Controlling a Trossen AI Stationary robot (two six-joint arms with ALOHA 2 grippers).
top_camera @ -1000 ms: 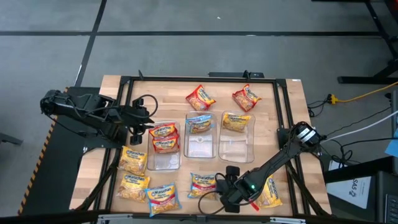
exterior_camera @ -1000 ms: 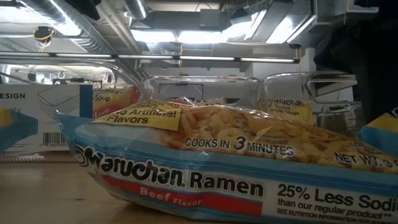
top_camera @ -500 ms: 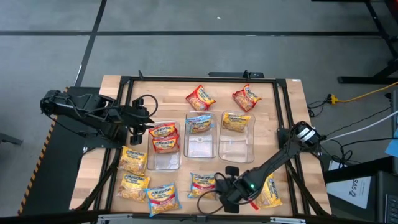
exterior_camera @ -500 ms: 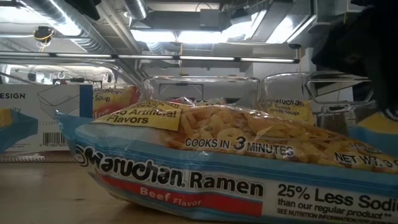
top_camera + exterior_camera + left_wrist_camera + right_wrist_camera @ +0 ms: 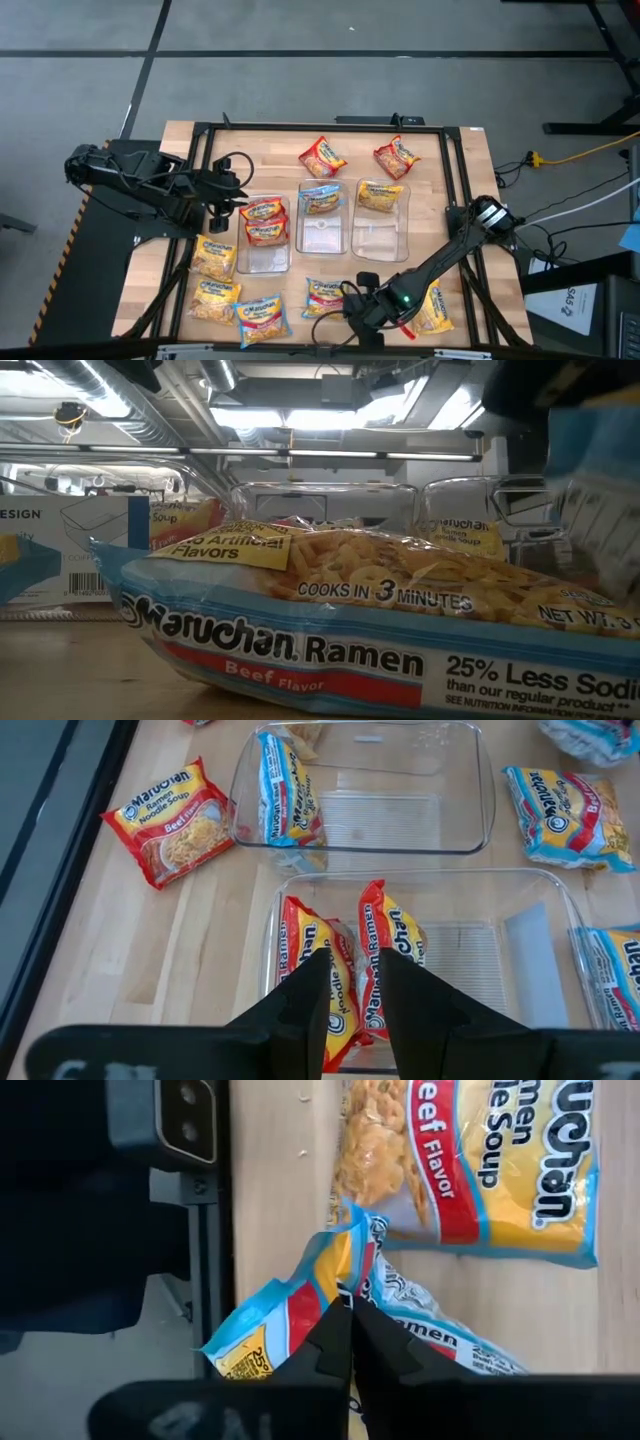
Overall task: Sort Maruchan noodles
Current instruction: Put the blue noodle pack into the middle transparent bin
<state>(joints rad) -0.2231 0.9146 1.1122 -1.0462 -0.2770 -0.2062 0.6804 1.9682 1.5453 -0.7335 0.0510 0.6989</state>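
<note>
- The right gripper (image 5: 350, 1325) sits near the table's front edge, at about 6 o'clock in the overhead view, fingers pinched together on the edge of a blue packet (image 5: 300, 1315), which is crumpled upward.
- Just beside it lies another blue-edged packet (image 5: 480, 1160), flat on the wood.
- The left gripper (image 5: 352, 982) hovers at 9 o'clock over the left bin (image 5: 540, 935), fingers slightly apart, above two red packets (image 5: 355, 970) standing on edge inside; no grip shows.
- The middle bin (image 5: 322, 235) holds one blue packet, the right bin (image 5: 380, 235) a yellow one.
- Two red packets (image 5: 322, 156) lie at 12 o'clock; more packets lie along the front left.
</note>
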